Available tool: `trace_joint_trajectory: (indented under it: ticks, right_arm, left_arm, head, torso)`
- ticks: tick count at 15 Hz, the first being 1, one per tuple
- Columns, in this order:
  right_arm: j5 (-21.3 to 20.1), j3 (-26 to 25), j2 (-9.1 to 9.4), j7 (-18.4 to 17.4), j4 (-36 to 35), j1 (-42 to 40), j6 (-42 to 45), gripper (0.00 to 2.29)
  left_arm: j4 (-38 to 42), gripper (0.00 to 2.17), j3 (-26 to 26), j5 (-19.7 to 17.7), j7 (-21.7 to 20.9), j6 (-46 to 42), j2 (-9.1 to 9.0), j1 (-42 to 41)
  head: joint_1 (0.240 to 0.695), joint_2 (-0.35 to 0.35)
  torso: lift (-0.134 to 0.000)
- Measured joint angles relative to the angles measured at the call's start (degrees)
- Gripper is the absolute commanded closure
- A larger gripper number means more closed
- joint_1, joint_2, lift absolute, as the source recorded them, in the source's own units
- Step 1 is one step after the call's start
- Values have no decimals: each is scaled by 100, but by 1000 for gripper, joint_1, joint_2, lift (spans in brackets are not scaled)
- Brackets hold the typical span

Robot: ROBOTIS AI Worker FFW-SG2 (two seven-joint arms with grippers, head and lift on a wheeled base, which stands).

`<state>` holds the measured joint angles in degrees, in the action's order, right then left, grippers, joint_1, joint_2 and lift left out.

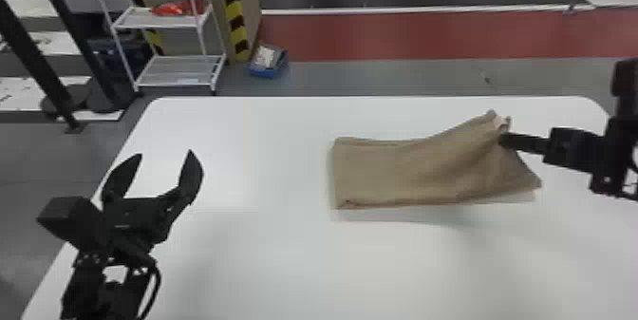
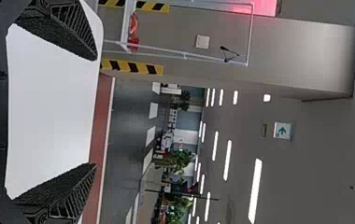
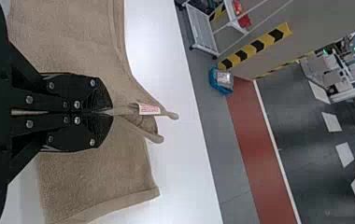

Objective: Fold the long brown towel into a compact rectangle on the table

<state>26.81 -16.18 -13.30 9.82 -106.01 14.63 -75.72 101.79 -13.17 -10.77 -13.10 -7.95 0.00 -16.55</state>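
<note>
1. Towel [image 1: 394, 172] lies on the right half of the bench [image 1: 261, 257], its left stretch flat and its right end drawn up into a peak; the right end effector [image 3: 105, 112] is clamped on that end, beside a small white label [image 3: 149, 109].
2. We judge a further fold is in hand, right end over left. The pinch takes only a small gather of cloth, so the end could slip out, or one layer could lift and leave another behind.
3. Nothing pins the flat end: the left end effector [image 1: 164, 154], its fingers apart, is well apart from the cloth. A sideways pull could drag the whole towel or skew its layers.
4. With the lift at one spot, the loose near corner [image 1: 537, 183] may trail, tuck under and leave a crooked, bulky edge.
5. We cannot tell how many layers are caught, since the fingers cover the bite, nor whether the near corner touches the bench. The underside is hidden, and the right arm is cut off at the head view's edge.
</note>
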Motion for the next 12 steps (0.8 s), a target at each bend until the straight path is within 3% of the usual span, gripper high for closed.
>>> trace_joint_trajectory:
  ticks: [3,8,12]
  right_arm:
    - [-24,138,-88,142,608,318,394,1214]
    - [234,-56,-380,160,768,580,350,1214]
    - [115,-73,-387,169,1211,430,576,1210]
  left_arm:
    - [4,70,46,22,6,13,0,5]
    - [-14,70,-65,16,-10,6,0,-51]
    - [-88,80,-44,15,-61,13,0,-8]
  head:
    - [695,10]
    - [695,-7]
    - [695,-25]
  torso:
    - [-123]
    - [-123]
    - [-123]
